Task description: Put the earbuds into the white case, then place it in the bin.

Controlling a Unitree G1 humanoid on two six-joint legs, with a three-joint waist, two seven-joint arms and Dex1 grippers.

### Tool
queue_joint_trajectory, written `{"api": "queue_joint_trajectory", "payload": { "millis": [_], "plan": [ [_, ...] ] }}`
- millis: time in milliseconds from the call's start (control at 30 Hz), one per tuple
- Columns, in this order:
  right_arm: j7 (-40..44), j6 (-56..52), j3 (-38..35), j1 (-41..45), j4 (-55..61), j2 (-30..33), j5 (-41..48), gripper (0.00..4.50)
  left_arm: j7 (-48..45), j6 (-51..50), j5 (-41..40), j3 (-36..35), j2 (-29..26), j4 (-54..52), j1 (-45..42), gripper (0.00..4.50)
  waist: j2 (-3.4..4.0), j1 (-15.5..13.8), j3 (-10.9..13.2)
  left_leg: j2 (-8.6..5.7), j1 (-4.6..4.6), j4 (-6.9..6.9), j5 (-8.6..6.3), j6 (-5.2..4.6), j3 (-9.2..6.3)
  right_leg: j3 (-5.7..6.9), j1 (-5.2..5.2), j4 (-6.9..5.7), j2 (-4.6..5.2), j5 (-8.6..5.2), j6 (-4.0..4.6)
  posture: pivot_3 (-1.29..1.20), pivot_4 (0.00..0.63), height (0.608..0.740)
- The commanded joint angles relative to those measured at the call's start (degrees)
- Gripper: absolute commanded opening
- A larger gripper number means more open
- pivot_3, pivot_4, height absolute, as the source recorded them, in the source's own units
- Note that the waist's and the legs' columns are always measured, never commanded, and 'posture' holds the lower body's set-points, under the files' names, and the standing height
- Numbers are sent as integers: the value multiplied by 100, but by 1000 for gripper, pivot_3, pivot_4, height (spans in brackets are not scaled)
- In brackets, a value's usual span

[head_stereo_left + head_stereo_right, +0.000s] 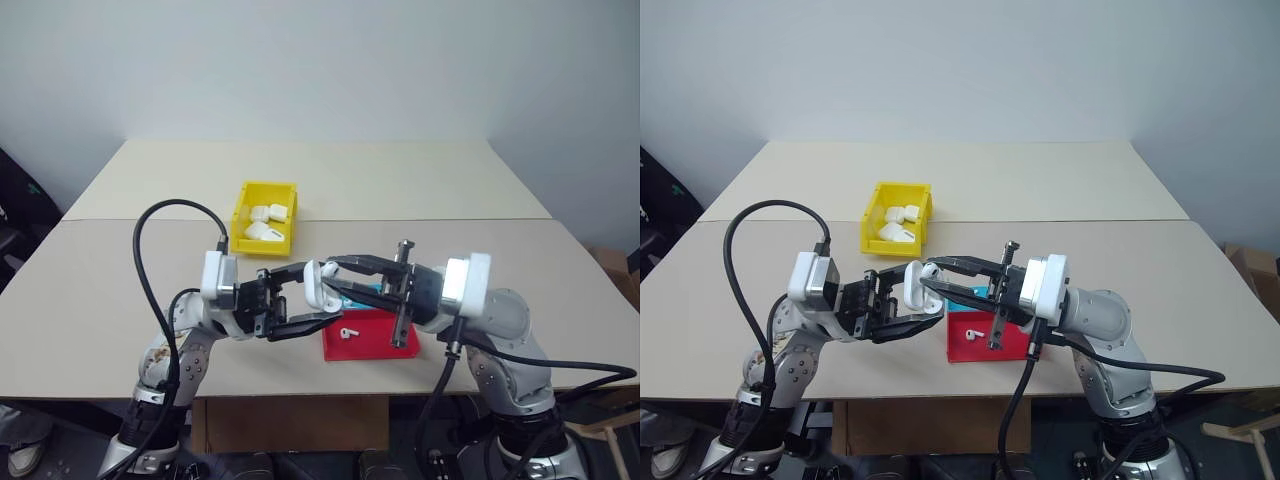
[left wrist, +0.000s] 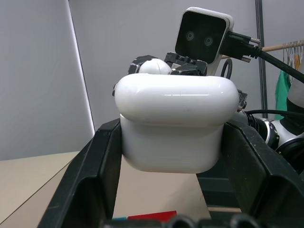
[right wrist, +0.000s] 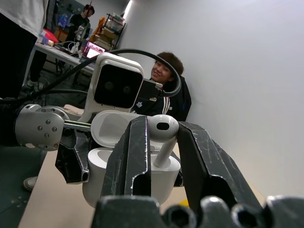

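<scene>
The left gripper (image 1: 300, 300) is clamped on the case (image 2: 176, 124), whose lid stands open. The right gripper (image 3: 159, 142) pinches one earbud (image 3: 163, 133) between its fingers, stem down just over the case's mouth. A second earbud (image 1: 348, 331) lies in the red tray (image 1: 372, 343) below both grippers; the bin (image 1: 264, 217) sits beyond them.

Bare table (image 1: 420, 190) beyond the bin (image 1: 264, 216); trays beneath arms

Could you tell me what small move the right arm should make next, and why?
Probably ease the earbud stem-first down into the white case. The right gripper pinches it just above the open case, which the left gripper holds steady with its lid flipped back.
</scene>
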State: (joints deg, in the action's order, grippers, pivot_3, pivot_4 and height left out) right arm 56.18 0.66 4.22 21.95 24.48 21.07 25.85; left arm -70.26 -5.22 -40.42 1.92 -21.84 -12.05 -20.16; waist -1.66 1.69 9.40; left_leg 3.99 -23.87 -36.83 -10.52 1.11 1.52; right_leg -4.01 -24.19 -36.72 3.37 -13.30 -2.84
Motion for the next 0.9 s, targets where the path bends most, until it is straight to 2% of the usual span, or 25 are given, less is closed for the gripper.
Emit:
{"api": "queue_joint_trajectory", "payload": {
  "millis": [33,467,900],
  "plan": [
    [-32,145,4,63,47,49,0,676,19,73,-26,-40,17,-272,-7,2802,0,1,0,0,0,0,0,0,0,0,0,0,0,0,0,0,150,740],
    [11,355,120,158,-152,136,-202,676,-32,-38,28,14,-95,-312,-14,2802,0,-4,0,0,0,0,0,0,0,0,0,0,0,0,0,0,150,740],
    [66,631,297,225,-351,337,-424,676,-88,90,115,2,58,-199,-96,2802,0,-19,0,0,0,0,0,0,0,0,0,1,0,0,0,0,150,740]
  ]
}}
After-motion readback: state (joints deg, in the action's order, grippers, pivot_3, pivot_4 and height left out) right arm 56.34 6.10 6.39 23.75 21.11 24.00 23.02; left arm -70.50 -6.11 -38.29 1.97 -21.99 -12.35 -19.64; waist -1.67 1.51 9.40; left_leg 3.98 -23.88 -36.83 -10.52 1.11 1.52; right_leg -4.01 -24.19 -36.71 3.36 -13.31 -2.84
